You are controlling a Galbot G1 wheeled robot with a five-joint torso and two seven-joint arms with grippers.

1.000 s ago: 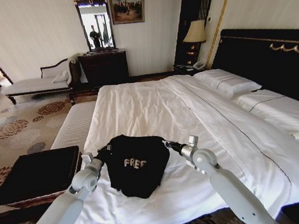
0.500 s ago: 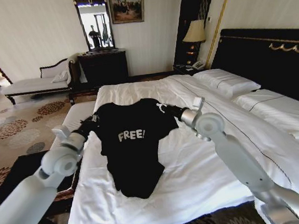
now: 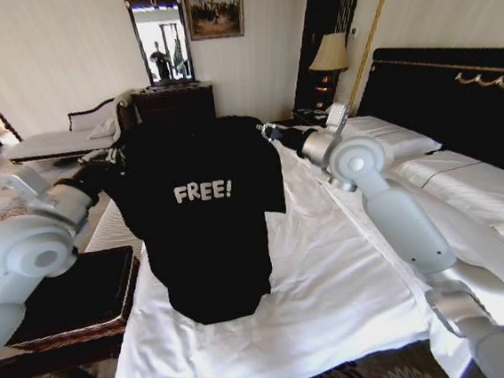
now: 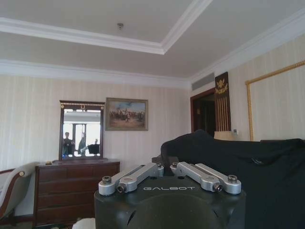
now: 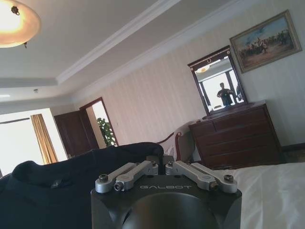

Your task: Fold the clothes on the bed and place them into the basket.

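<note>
Both grippers hold the black T-shirt (image 3: 203,220) up by its shoulders, spread wide above the bed (image 3: 331,271) — the left gripper (image 3: 117,159) and right gripper (image 3: 267,132) each pinched tight on cloth. Its hem just reaches the duvet. This looks like the spreading-out step before folding; next, I judge, it must be laid flat without bunching — the basket (image 3: 66,301) waits beside the bed

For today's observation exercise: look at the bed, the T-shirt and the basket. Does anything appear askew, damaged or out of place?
Nothing stands out. The left claw and right claw hold the black T-shirt up by its shoulders; it hangs straight, its hem touching the bed. The basket sits level beside the bed.
</note>
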